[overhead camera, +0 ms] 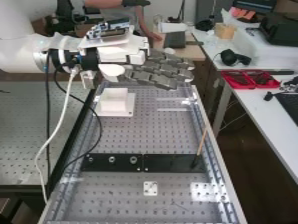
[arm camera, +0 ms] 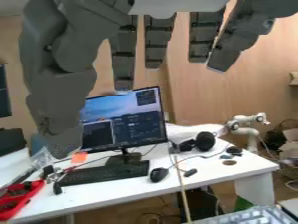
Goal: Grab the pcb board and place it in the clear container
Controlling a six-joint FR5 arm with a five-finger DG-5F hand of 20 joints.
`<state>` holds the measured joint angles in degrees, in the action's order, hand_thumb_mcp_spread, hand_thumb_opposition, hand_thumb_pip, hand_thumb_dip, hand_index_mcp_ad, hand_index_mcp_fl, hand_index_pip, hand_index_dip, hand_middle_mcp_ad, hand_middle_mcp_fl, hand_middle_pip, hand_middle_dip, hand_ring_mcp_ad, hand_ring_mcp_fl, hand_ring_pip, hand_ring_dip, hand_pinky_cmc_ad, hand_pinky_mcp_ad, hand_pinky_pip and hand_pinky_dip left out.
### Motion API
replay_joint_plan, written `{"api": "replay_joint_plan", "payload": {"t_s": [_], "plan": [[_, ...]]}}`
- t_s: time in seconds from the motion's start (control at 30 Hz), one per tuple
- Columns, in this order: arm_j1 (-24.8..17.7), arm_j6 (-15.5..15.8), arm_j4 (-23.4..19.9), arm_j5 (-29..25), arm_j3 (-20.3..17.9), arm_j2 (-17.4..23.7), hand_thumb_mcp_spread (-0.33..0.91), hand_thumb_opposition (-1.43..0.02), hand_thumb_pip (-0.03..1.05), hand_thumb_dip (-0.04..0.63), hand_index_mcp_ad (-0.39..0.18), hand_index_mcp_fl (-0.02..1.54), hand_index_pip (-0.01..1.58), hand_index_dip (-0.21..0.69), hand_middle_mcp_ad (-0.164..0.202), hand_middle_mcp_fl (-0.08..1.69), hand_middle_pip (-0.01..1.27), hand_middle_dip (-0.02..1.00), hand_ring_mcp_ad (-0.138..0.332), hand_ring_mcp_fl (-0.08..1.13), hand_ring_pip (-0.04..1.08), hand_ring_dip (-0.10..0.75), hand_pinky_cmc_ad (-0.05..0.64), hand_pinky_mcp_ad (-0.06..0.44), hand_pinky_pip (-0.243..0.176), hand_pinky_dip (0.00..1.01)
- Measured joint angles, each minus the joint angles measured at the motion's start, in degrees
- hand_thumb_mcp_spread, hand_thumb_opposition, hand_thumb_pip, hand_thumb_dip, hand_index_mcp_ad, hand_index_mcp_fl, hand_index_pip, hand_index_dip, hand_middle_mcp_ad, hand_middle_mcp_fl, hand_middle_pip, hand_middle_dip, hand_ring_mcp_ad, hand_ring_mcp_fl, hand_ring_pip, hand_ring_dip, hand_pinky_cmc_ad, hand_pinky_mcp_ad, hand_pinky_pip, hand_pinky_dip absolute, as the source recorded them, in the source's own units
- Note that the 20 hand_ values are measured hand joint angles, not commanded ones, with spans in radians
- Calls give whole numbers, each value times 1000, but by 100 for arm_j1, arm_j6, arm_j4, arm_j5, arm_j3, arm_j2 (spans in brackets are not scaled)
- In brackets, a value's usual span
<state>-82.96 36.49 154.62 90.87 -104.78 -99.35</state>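
The hand (overhead camera: 156,71) is held above the bench's far end in the high view, its fingers straight and pointing to the right, open. From the wrist camera the hand (arm camera: 63,80) hangs with fingers extended and nothing between them. A small pale plate with dark spots (overhead camera: 150,188) lies flat on the perforated bench near its close end; I cannot tell whether it is the pcb board. Pale, see-through edges (overhead camera: 171,109) beyond the middle of the bench may belong to the clear container, but I cannot tell for certain.
A white block on a base (overhead camera: 116,103) stands below the wrist. Black plates (overhead camera: 110,162) with round fittings cross the bench, and a thin wooden stick (overhead camera: 201,141) rises at their right end. A side table (overhead camera: 256,112) holds red trays (overhead camera: 238,80).
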Motion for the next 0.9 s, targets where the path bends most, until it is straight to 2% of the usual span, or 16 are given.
{"api": "replay_joint_plan", "payload": {"t_s": [0.07, 0.2, 0.3, 0.53, 0.63, 0.77, 0.9], "plan": [[118, 20, 200, 105, 98, 20, 515, -757, 295, 220, -120, 340, 185, 251, -3, 54, 138, 157, 180, 16, 91, 59, 325, 164, -56, 304], [474, 163, 877, 400, 481, 51, 513, -745, 278, 213, -126, 374, 141, 283, -9, 91, 138, 157, 176, 19, 91, 59, 328, 192, -59, 312], [662, 247, 1174, 496, 693, 65, 504, -745, 278, 204, -113, 393, 126, 302, -5, 91, 134, 159, 180, 19, 91, 59, 328, 208, -59, 312], [915, 447, 1780, 344, 1146, 90, 501, -745, 272, 190, -113, 426, 101, 375, -7, 120, 134, 164, 183, 19, 91, 59, 330, 213, -59, 312], [924, 512, 1898, 226, 1232, 102, 499, -745, 269, 188, -113, 436, 84, 386, -3, 120, 134, 166, 175, 19, 93, 59, 330, 232, -59, 312], [919, 600, 2001, 16, 1330, 129, 503, -749, 269, 188, -113, 436, 87, 396, -3, 136, 134, 164, 171, 16, 93, 59, 347, 234, -59, 312], [912, 612, 1893, -97, 1298, 162, 489, -749, 267, 188, -113, 442, 84, 396, -7, 138, 136, 164, 169, 16, 93, 59, 346, 239, -58, 312]]}}
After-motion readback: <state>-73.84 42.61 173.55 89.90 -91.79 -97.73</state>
